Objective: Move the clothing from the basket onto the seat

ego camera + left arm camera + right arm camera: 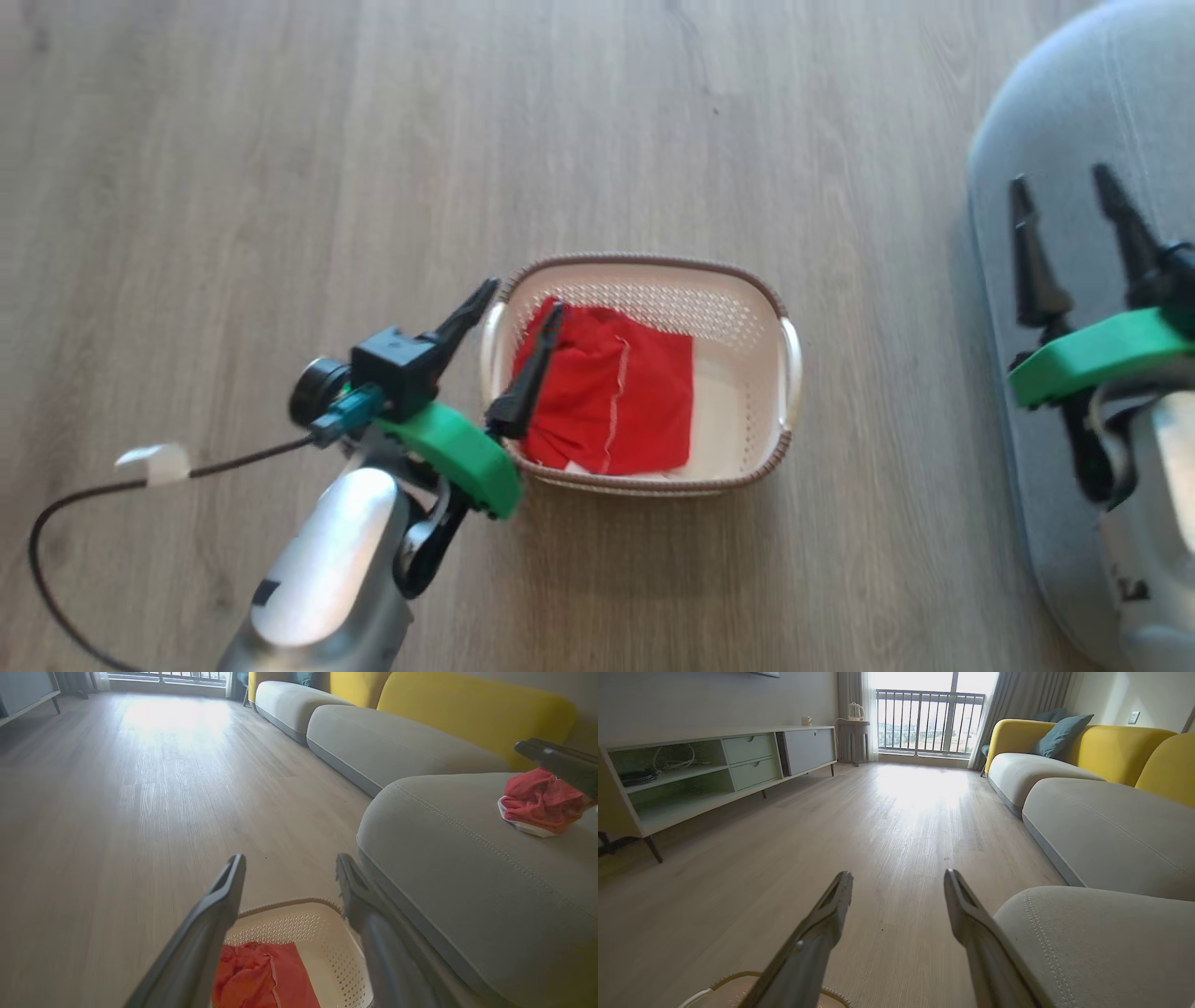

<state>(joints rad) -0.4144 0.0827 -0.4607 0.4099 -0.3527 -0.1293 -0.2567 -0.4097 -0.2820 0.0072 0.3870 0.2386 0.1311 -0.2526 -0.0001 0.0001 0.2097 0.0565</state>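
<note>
- Left gripper (524, 296): fingers spread, holding nothing, over the basket's left end; one finger is above the red cloth.
- Basket (653, 263): cream with a brown rim, standing on the wood floor (280, 140).
- Red garment (616, 392): lies inside the basket, towards its left side.
- Right gripper (1060, 177): fingers apart, empty, above the seat's left edge.
- Seat (1111, 103): grey cushion, apart from the basket.
- Second red garment (537, 800): bunched on the seat's top. The dark shape just above it is possibly a right-gripper finger.
</note>
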